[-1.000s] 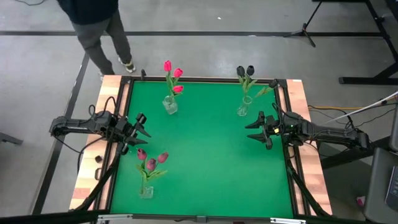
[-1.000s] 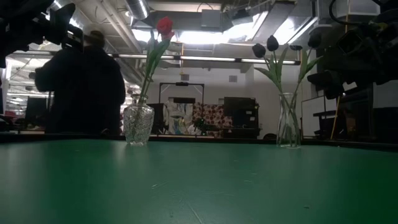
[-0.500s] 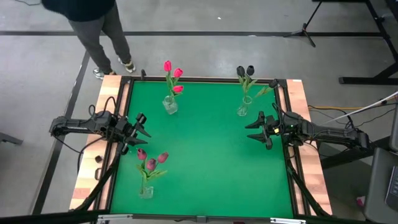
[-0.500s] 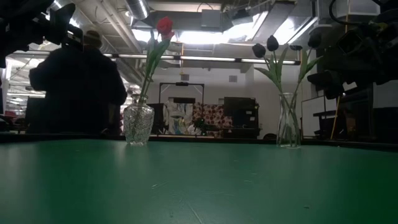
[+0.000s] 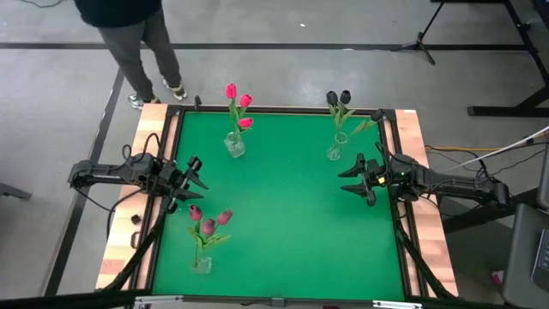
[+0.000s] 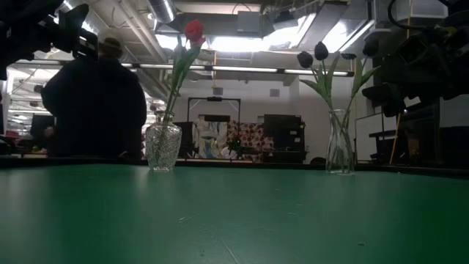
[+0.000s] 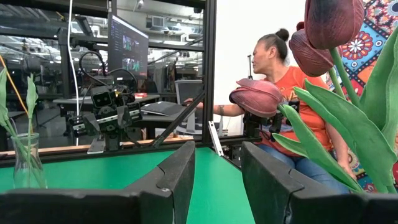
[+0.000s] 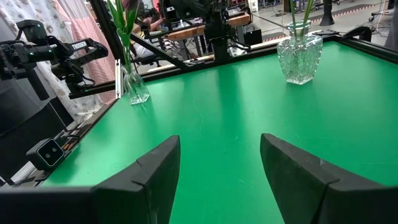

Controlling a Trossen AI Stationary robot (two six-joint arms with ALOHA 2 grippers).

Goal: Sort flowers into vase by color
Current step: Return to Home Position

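Three bright pink-red tulips [image 5: 239, 105] stand with their stems in a clear vase [image 5: 234, 144] at the far left. At least three near-black tulips [image 5: 338, 99] stand in a slim vase [image 5: 335, 151] at the far right. Three maroon-pink tulips [image 5: 208, 221] stand in a vase [image 5: 202, 263] near the left front; their heads show close in the left wrist view [image 7: 311, 43]. My left gripper [image 5: 196, 176] is open and empty at the table's left edge. My right gripper [image 5: 353, 180] is open and empty at the right edge.
A person [image 5: 137, 34] stands beyond the table's far left corner and shows dark in the low view [image 6: 95, 103]. Another person [image 7: 280, 106] sits beyond the table in the left wrist view. Open green mat [image 5: 292, 206] lies between the vases.
Both arms and all flowers have kept still. The person beyond the far left corner has shifted a little.
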